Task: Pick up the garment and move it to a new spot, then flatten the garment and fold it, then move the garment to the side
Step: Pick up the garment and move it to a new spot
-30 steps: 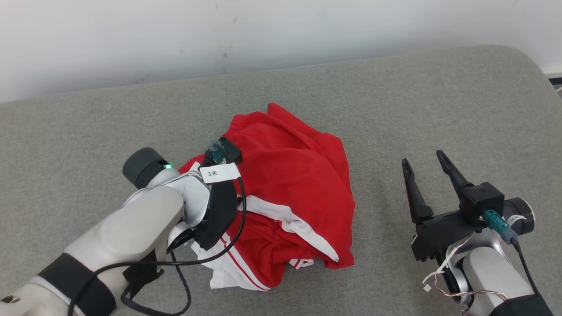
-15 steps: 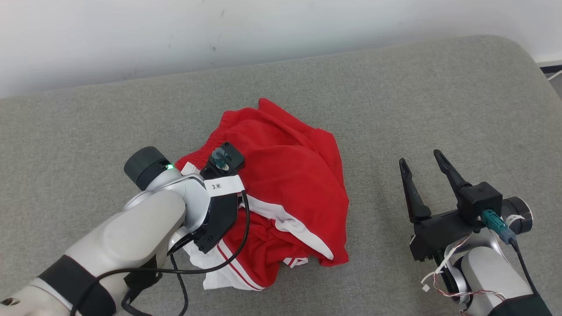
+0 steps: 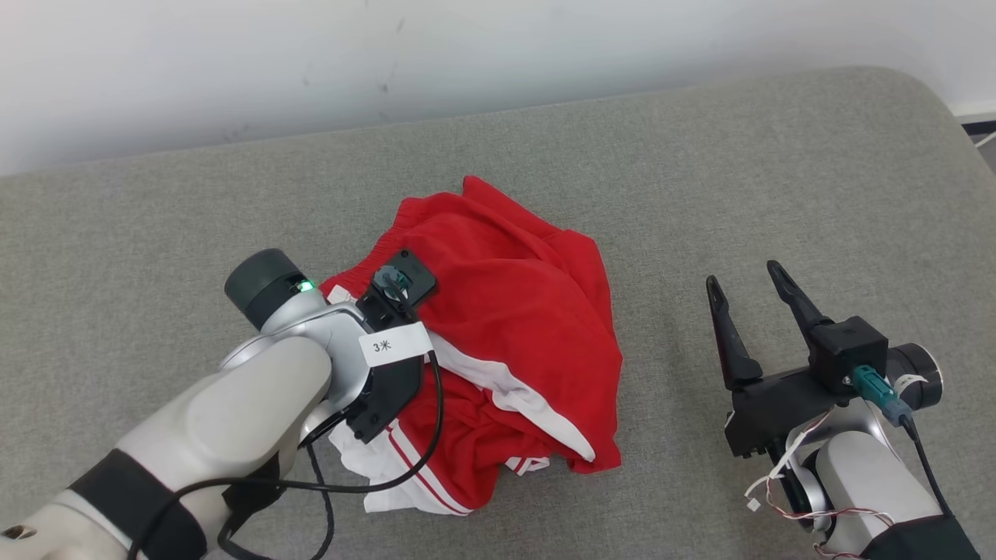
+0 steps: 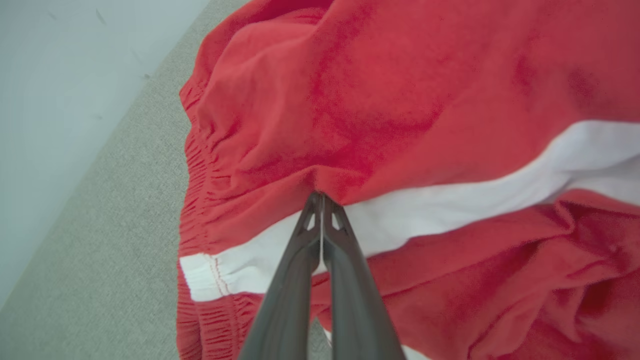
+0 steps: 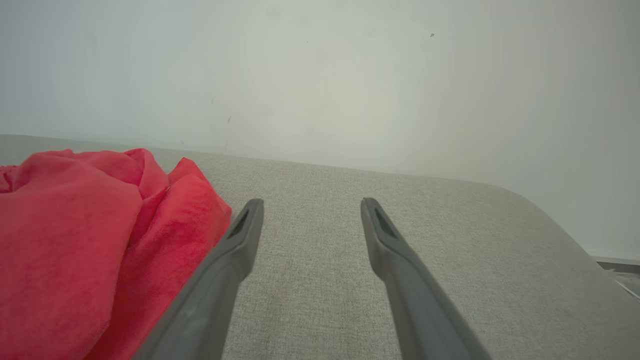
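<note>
A crumpled red-and-white garment (image 3: 521, 311) lies heaped at the middle of a grey padded surface (image 3: 739, 155). The left gripper (image 4: 320, 199) is pinched tight on a fold by its white band, while the right gripper (image 3: 741, 274) sits well apart, fingers spread and empty.

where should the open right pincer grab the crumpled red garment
On the crumpled red fabric garment with white stripes, pinch the near right corner, coming in low from the robot's right. That corner juts toward the open right pincer and lies far from the fold the left pincer is shut on, which should help flattening.
</note>
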{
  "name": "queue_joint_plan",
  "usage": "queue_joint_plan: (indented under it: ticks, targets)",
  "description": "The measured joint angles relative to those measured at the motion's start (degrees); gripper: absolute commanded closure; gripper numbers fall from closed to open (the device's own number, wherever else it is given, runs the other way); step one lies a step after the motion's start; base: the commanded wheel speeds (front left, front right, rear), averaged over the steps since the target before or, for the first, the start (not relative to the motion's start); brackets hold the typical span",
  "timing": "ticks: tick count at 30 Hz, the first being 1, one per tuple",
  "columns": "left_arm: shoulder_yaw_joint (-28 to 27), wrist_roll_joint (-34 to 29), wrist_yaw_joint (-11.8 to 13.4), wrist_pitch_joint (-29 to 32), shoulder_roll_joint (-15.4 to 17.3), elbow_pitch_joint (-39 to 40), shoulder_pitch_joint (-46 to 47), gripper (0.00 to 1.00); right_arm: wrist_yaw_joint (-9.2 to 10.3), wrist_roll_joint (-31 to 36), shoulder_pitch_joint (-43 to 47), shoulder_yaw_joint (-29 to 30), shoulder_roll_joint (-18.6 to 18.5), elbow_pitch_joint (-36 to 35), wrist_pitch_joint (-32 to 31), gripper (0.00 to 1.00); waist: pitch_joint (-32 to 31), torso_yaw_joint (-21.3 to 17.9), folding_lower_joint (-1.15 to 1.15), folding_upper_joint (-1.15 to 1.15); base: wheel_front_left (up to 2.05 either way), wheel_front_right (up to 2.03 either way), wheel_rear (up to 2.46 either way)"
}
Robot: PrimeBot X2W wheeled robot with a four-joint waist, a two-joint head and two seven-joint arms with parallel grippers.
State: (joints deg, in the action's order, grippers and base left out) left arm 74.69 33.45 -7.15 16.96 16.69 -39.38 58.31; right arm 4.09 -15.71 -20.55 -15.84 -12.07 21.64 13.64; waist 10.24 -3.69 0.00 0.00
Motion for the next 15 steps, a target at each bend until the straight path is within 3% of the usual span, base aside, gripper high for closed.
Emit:
queue_joint_plan:
  ticks: [6, 15]
  targets:
    - [0.1, 0.9, 0.0, -5.3, -0.4, -0.4, 3.9, 1.0, 0.01, 0.0, 0.1, 0.5, -0.4, 0.4, 0.0, 0.0, -0.6, 0.8, 0.0, 0.0, 0.0, 0.0, 0.0]
    - [-2.4, 6.1, 0.0, -15.6, 5.2, 1.1, 9.3, 1.0, 0.01, -0.3, 0.7, 0.5, 0.4, 1.8, 0.1, 0.0, -2.5, 2.3, 0.0, 0.0, 0.0, 0.0, 0.0]
